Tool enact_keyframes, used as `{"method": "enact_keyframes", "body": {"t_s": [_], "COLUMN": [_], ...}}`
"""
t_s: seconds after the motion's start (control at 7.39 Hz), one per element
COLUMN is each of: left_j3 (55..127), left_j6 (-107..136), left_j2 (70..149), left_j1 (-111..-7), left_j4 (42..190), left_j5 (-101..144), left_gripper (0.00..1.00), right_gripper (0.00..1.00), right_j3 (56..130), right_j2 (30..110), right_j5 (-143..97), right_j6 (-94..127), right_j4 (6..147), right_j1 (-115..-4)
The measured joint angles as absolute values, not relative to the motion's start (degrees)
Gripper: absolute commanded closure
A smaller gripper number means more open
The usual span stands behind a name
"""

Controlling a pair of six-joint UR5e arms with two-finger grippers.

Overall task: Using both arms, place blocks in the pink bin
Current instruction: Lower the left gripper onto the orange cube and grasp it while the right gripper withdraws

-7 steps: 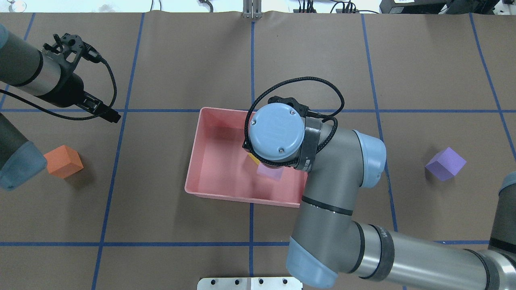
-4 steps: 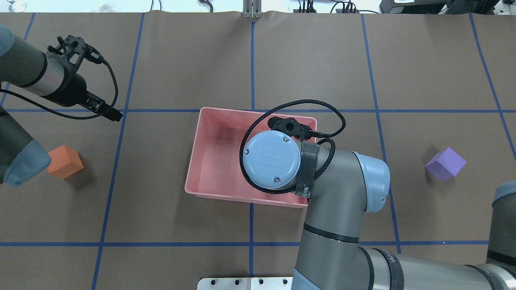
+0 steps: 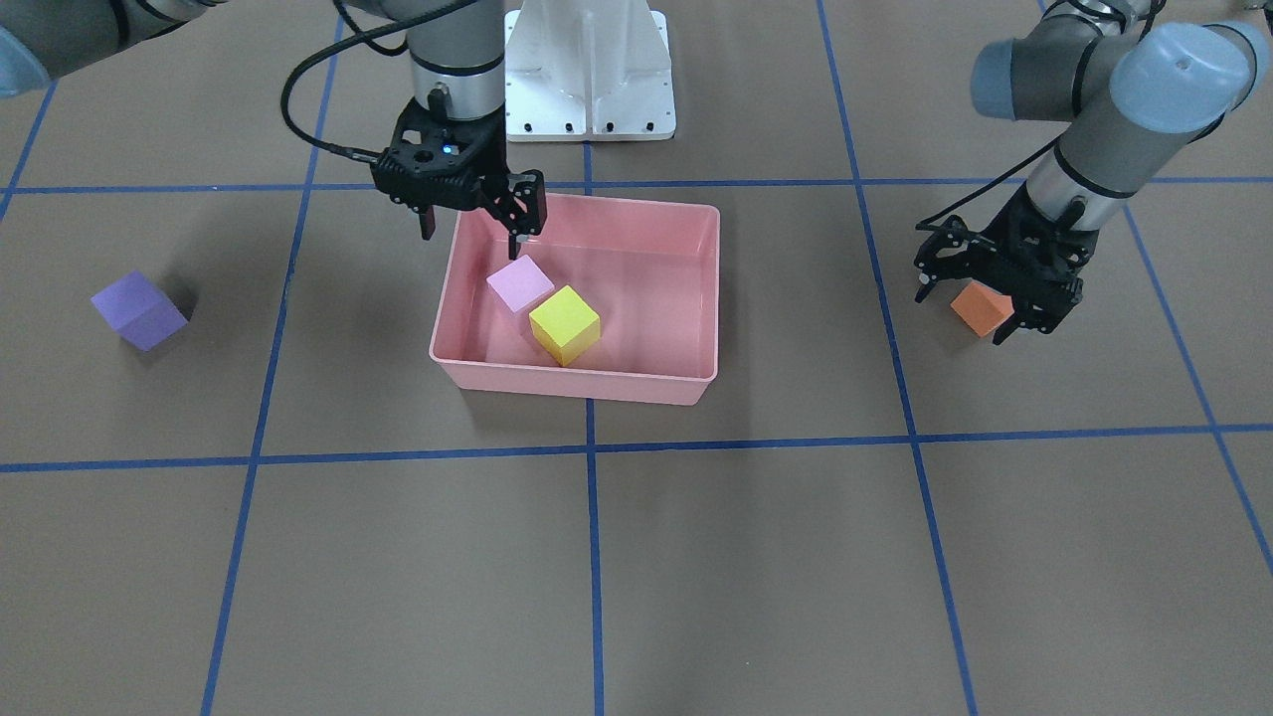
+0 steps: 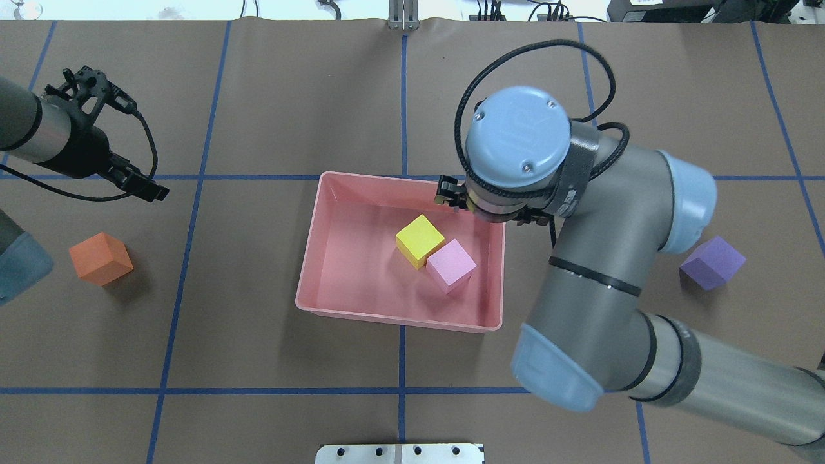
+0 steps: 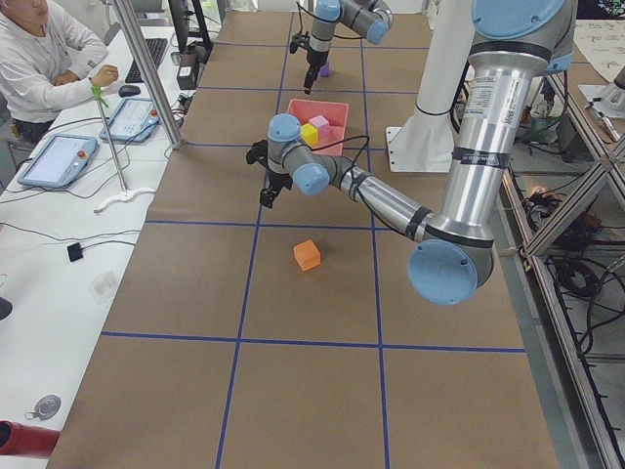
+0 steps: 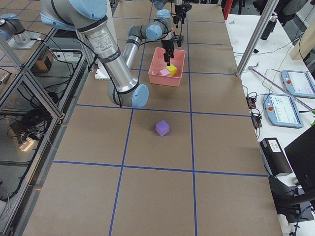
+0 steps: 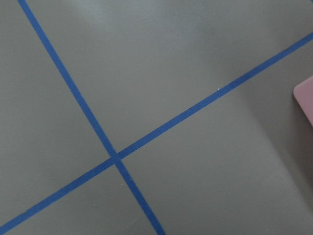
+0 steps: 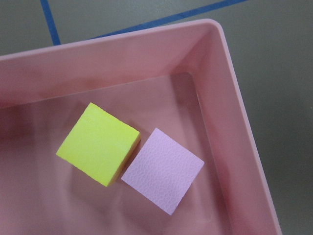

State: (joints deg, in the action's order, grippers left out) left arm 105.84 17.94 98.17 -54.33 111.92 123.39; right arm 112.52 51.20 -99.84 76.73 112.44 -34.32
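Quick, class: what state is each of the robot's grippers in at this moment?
Left gripper: open, holding nothing; the orange block lies apart from it.
Right gripper: open and empty, above the pink bin.

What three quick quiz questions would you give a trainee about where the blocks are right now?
1. How many blocks lie inside the pink bin?
2. True or false: the orange block lies on the table, untouched by the left pincer.
3. Which block lies outside the bin on the robot's right? A yellow, B purple, C light pink.

Key: 1 two, the yellow block and the light pink block; 2 true; 3 B.
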Motion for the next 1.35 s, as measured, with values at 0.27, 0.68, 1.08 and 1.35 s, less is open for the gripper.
{"method": "enact_keyframes", "body": {"t_s": [0.27,0.68,1.08,1.35], "left_j3": [105.62,101.16,95.67,95.31], "left_j6": [16.33,10.99,9.38,10.64], "left_j2": [90.41,83.84,83.80,84.12], "left_j1": [-54.45,-54.43,-53.87,-53.67], "left_j4": [121.85,135.66,143.12,143.56], "left_j5": [123.62,123.16,121.18,123.31], "left_gripper": [0.00,0.00,0.00,0.00], "right_gripper": [0.01,0.01,0.01,0.01], "right_j3": [114.19,115.04,115.09,115.06], "right_j2": [55.27,65.53,70.88,71.30], "right_j5": [-105.02,-112.53,-114.82,-114.93], "right_j6": [65.64,51.38,45.20,44.87], "right_j4": [111.99,102.93,98.74,98.45], "right_j1": [-42.23,-51.70,-55.33,-55.52]}}
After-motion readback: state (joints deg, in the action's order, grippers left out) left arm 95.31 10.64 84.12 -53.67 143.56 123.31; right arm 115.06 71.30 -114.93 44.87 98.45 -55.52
